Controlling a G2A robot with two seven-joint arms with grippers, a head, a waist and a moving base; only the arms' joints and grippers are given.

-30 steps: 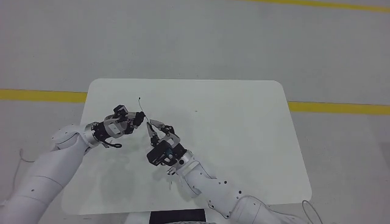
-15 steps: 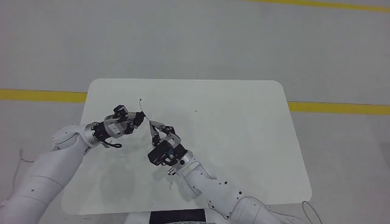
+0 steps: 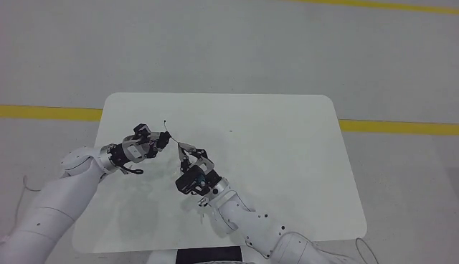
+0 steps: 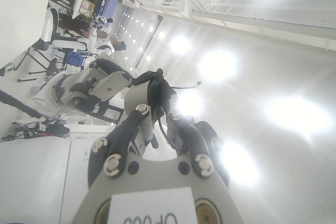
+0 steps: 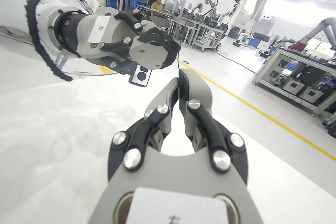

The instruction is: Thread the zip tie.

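My right pincer (image 5: 179,84) is pinched shut on the thin black tie (image 5: 178,62), and the part inside the grip is hidden. Just beyond, my left pincer (image 5: 172,50) clamps the same strand. Both hang over the table (image 3: 287,120), near its left side.

The zip tie (image 5: 178,62) is thin, smooth black plastic. The right gripper (image 5: 179,79) and left gripper (image 5: 169,50) have matt grey shells, shiny metal pins and black rubbery-looking pads. The table (image 3: 287,163) is smooth, matt white.
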